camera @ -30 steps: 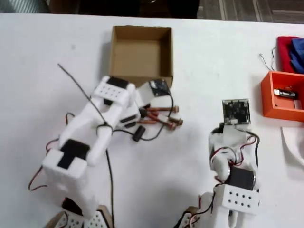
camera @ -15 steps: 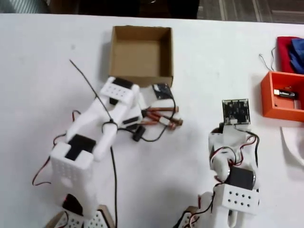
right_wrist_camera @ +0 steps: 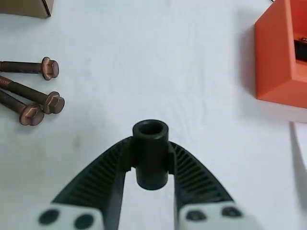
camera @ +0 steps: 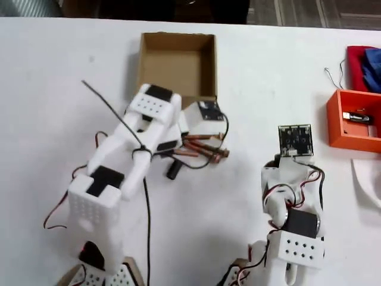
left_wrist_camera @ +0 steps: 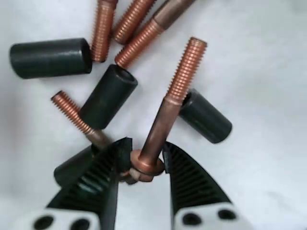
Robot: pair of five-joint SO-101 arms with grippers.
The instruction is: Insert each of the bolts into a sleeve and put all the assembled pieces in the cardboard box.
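I see the left pincer (left_wrist_camera: 144, 154) clamped on the flanged head end of one copper-coloured threaded bolt (left_wrist_camera: 165, 112). The shank runs out from between the jaws, threaded tip farthest from the pincer, and passes in front of one of the loose black cylindrical sleeves (left_wrist_camera: 108, 96) on the white table (left_wrist_camera: 268, 72). Other copper bolts (left_wrist_camera: 129, 19) lie among the sleeves, some touching. In my high view this pile sits just in front of the open brown cardboard box (camera: 177, 59). The right pincer (right_wrist_camera: 150, 148) is closed on a single black sleeve (right_wrist_camera: 151, 165), held between the jaws with its open bore facing the wrist camera, well apart from the pile and near an orange box (right_wrist_camera: 280, 57).
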